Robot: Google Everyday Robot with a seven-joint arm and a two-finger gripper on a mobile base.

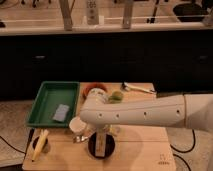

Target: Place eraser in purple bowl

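The purple bowl (101,151), very dark and round, sits near the table's front edge at the middle. My gripper (101,139) hangs from the white arm (150,114) and points straight down above the bowl's opening. A pale narrow shape shows at the gripper's tip against the bowl. I cannot tell whether it is the eraser or part of the gripper. No eraser lies loose on the table.
A green tray (47,97) at the left holds a flat grey-blue rectangle (61,113). A reddish-brown bowl (93,90) and a small green bowl (116,96) stand at the back. A white cup (77,125) stands left of the dark bowl. A banana (39,145) lies front left, cutlery (138,88) back right.
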